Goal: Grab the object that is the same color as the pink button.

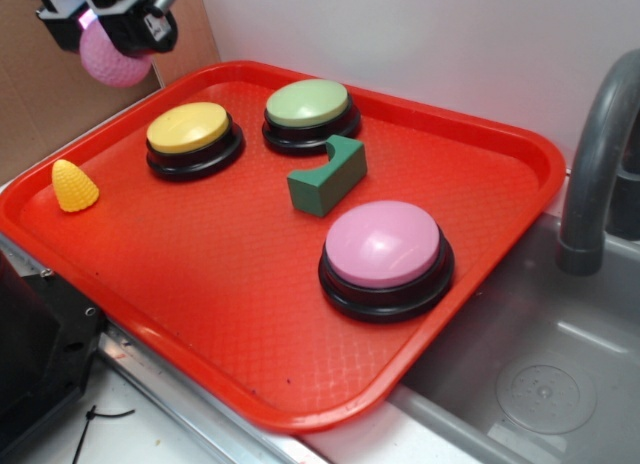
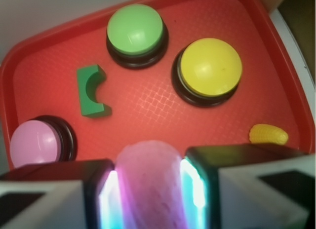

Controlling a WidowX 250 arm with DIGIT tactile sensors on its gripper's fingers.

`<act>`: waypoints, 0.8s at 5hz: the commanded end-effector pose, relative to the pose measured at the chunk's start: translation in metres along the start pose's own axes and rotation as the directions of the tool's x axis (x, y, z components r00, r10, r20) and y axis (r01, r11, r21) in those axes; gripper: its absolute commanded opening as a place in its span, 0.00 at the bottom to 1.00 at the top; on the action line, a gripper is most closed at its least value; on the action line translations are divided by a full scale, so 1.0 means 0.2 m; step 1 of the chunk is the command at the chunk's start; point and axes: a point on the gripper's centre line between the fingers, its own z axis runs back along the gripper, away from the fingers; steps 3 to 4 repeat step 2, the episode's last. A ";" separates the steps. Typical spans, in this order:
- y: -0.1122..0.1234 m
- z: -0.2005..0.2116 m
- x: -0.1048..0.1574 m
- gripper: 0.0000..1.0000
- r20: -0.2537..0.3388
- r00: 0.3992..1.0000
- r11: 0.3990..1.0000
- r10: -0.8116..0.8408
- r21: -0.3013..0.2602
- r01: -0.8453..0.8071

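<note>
Both fingers [image 2: 197,189] of the gripper [image 2: 148,194] are clamping the pink ball [image 1: 112,56] high above the red tray [image 1: 230,284]; keeping squeeze steady is preventing slip.

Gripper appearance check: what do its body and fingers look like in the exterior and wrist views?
The gripper is mostly black, blocky hardware, with a silvery metal rod or screw at its upper right in the exterior view. In the wrist view its fingers are black and squared, with pale white-grey blocks on their outer sides. Inner pads glow pink and cyan. No cables or markings are legible.
</note>
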 end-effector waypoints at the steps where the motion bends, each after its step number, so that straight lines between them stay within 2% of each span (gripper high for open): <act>1: 0.00 0.03 0.09 0.00 0.017 0.999 0.999 -0.041 -0.008 0.042; 2: 0.02 -0.03 0.12 0.00 -0.011 0.999 0.997 0.035 0.067 -0.034; 4: 0.02 -0.03 0.12 0.00 -0.011 0.999 0.997 0.035 0.067 -0.034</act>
